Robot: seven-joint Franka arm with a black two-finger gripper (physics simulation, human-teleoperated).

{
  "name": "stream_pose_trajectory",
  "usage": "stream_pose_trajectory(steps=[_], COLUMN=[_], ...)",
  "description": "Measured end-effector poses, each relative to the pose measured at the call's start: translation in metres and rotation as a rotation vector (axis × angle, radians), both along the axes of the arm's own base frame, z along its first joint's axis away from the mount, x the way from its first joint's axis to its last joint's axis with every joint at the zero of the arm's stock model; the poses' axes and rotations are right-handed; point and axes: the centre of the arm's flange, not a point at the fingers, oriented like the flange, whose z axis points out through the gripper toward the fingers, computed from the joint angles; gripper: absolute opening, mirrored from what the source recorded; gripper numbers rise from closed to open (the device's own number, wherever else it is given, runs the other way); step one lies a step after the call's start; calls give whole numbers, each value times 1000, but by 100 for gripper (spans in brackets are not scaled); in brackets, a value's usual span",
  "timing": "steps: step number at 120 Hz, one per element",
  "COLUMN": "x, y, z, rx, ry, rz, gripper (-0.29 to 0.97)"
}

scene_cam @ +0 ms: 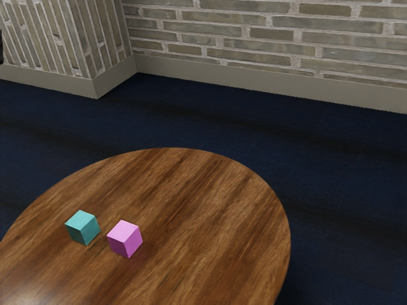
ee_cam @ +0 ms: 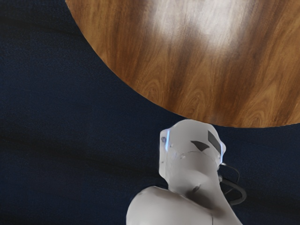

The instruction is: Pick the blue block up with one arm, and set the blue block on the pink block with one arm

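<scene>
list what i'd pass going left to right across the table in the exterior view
blue block → pink block → the table's right rim → dark floor

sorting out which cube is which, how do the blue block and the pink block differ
Colour: the blue block is teal, the pink block is pink. Place: the blue block sits toward the exterior view's left, the pink block just to its right, slightly nearer the camera. Both are like-sized cubes resting flat on the table, close but apart.
</scene>
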Motion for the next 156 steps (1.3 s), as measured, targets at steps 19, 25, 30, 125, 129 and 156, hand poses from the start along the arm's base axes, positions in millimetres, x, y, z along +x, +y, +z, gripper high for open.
stream_pose_trajectory(steps=[19,25,30,125,129,156], x=[45,52,57,99,97,72], y=[-47,-60,-63,-25,-23,9], z=[0,2,2,-274,-281,-327], rx=[78,89,97,-17,-20,-45], ry=[-179,-216,-238,-280,-282,-281], rz=[-159,-200,-213,-296,-292,-231], gripper=[68,68,68,68,68,68])
